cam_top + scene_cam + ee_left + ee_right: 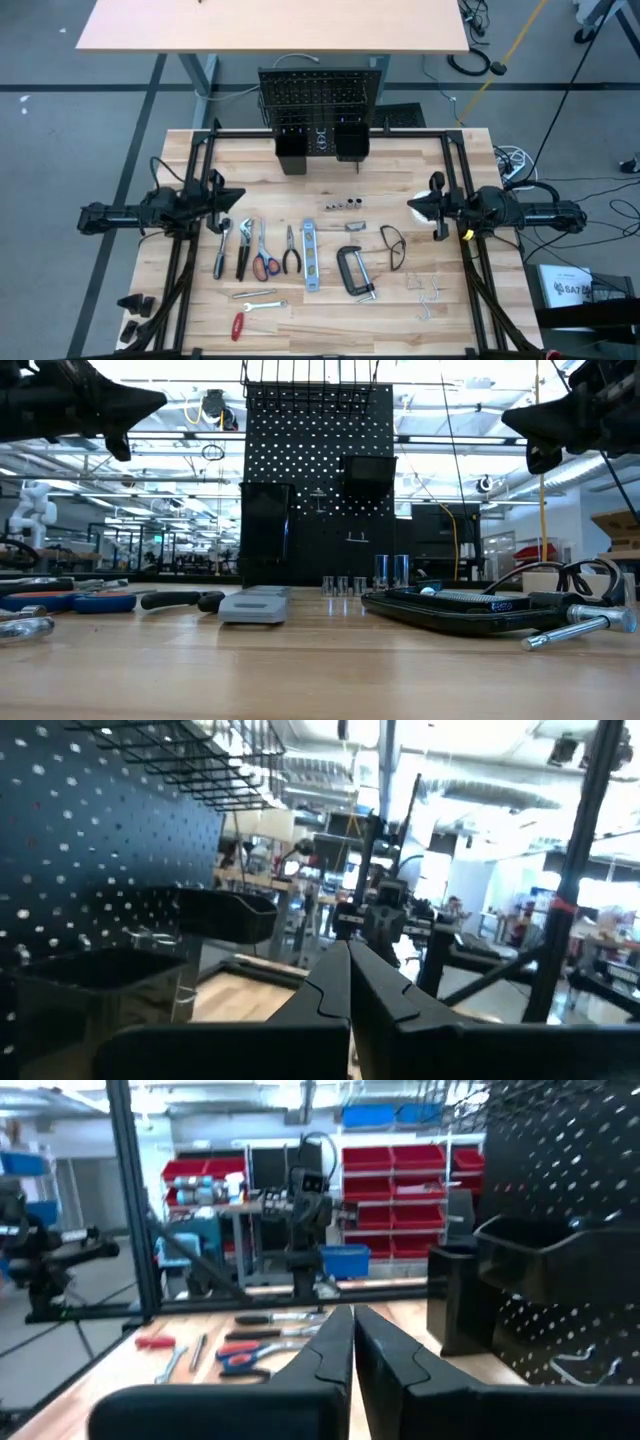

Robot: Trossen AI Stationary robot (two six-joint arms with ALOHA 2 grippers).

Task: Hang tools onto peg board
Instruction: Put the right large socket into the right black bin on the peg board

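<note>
While both arms are hanging out above the table's side edges, the left gripper [232, 193] is pointing inward with its fingers clenched together on nothing. Just below it the tools are lying in a row on the wooden table [200, 310]: a wrench [221, 247], black-handled pliers [244, 246], red-handled scissors [264, 252], a second pair of pliers [291, 250], the blue-silver level [311, 254], the black C-clamp [353, 271] and the glasses [393, 246]. A red screwdriver [238, 325] is sitting nearer the front edge. The peg board [320, 100] is standing upright at the table's far edge in the middle, with two black bins [291, 150] on its lower part. On the right, the right gripper [414, 208] is mirroring the left, pinched closed and empty. Behind it all, a workshop with red storage bins [390, 1190] is showing.
</note>
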